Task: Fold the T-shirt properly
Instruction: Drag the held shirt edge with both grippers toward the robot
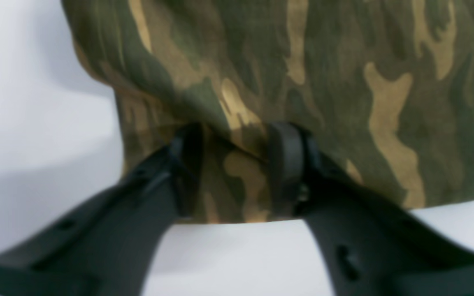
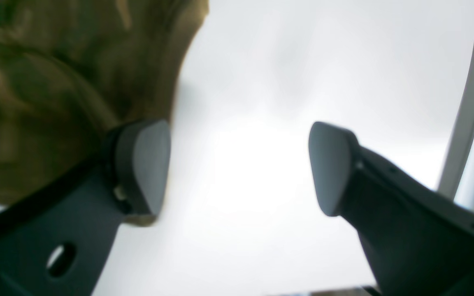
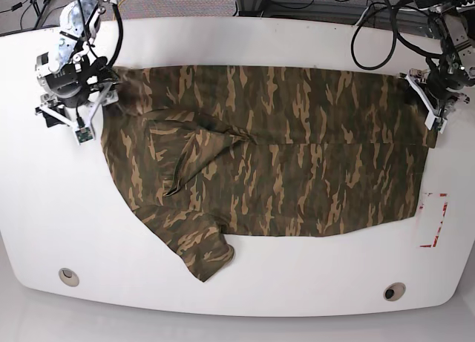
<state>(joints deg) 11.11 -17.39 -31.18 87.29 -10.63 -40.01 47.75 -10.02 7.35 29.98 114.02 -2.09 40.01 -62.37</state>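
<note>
Camouflage T-shirt (image 3: 282, 149) spread flat across the white desk (image 3: 237, 290); soft, light, limp, likely to sag and slide. Left fingers (image 1: 237, 168) partly open above its hem edge; right fingers (image 2: 237, 168) spread apart, empty, beside the opposite corner. Best pinched at corners

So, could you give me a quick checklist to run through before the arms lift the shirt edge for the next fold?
1. Left gripper shut on the T-shirt edge: not ok; its jaws are partly open above it.
2. Right gripper gripping cloth: not ok; its jaws stand open with only white table between them.
3. Shirt body spread flat: ok.
4. Sleeves laid out: not ok; one is folded over the body, the near one sticks out.
5. How much cloth the left gripper holds: none.
</note>
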